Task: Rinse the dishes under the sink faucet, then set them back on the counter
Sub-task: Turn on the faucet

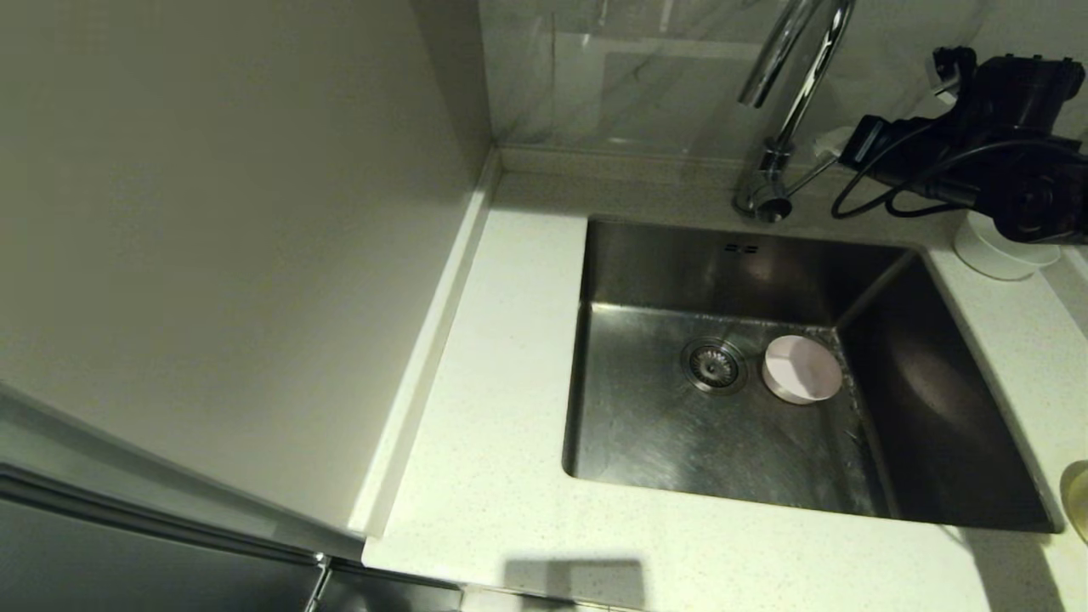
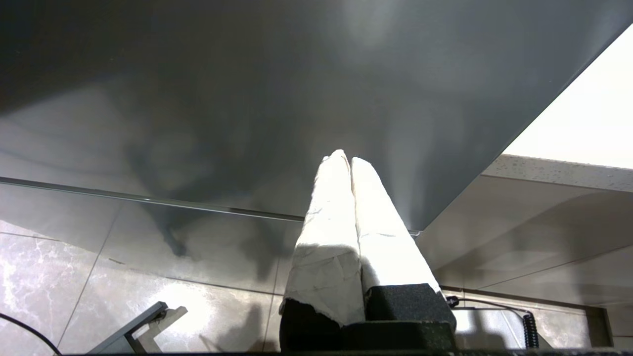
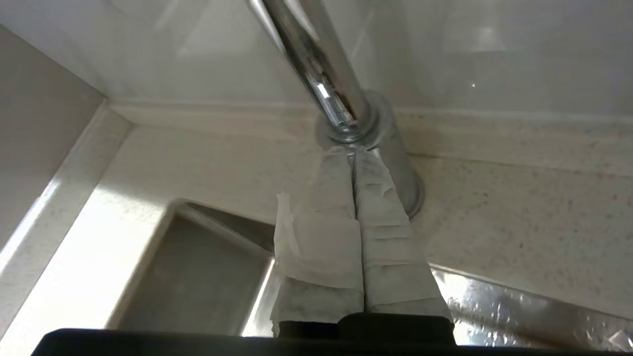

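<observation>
Pink bowl (image 1: 802, 369) upright in sink (image 1: 646, 425); faucet (image 1: 786, 93) spout arches leftward.

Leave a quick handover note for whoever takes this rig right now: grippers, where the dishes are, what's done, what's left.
Right gripper: shut on the faucet lever, tips at the faucet base.
Left gripper: shut, empty, parked low beside the cabinet front.
Pink bowl: in the sink, beside the drain.
White bowl: on the counter behind the right arm.
Yellow bowl: on the counter at the right edge.
No running water visible. Left: rinse, then return the bowls to the counter.
</observation>
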You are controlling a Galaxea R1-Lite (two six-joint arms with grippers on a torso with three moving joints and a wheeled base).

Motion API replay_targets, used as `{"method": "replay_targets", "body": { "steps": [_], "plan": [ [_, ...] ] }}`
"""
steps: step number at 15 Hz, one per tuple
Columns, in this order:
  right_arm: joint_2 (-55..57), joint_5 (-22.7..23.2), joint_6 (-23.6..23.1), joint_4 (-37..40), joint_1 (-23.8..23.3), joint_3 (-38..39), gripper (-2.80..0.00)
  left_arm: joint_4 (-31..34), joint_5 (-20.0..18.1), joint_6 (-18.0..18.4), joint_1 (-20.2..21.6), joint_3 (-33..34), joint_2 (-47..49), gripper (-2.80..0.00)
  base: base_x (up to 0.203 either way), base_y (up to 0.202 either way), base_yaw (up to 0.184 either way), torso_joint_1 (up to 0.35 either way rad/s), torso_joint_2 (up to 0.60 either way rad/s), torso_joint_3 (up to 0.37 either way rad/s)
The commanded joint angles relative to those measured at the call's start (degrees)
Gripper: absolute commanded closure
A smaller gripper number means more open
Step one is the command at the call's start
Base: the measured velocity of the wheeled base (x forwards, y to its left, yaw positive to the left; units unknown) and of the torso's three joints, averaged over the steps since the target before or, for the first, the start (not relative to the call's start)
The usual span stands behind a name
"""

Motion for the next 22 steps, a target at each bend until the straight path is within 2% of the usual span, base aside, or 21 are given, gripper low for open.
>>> {"method": "replay_targets", "body": {
  "steps": [1,6,10,12,20,22],
  "plan": [
    [1.03,0.06,0.07,-0.01,-0.01,0.02,0.0,-0.04,0.03,-0.03,0.0,0.0,-0.09,0.0,0.0,0.0,0.0,0.0,0.0,0.0],
    [0.77,0.38,-2.25,0.81,-0.81,0.12,0.0,-0.04,0.03,-0.03,0.0,0.0,-0.09,0.0,0.0,0.0,0.0,0.0,0.0,0.0],
    [-0.3,8.67,-8.86,5.23,-3.87,0.56,0.0,-0.04,0.03,-0.03,0.0,0.0,-0.09,0.0,0.0,0.0,0.0,0.0,0.0,0.0],
    [-0.64,10.66,-10.57,6.76,-4.48,0.56,0.0,-0.04,0.03,-0.03,0.0,0.0,-0.09,0.0,0.0,0.0,0.0,0.0,0.0,0.0],
    [-1.07,10.23,-11.17,6.56,-4.58,0.55,0.0,-0.04,0.03,-0.03,0.0,0.0,-0.09,0.0,0.0,0.0,0.0,0.0,0.0,0.0],
    [-1.65,6.15,-14.56,7.4,-4.78,0.47,0.0,-0.04,0.03,-0.03,0.0,0.0,-0.09,0.0,0.0,0.0,0.0,0.0,0.0,0.0]
  ]
}}
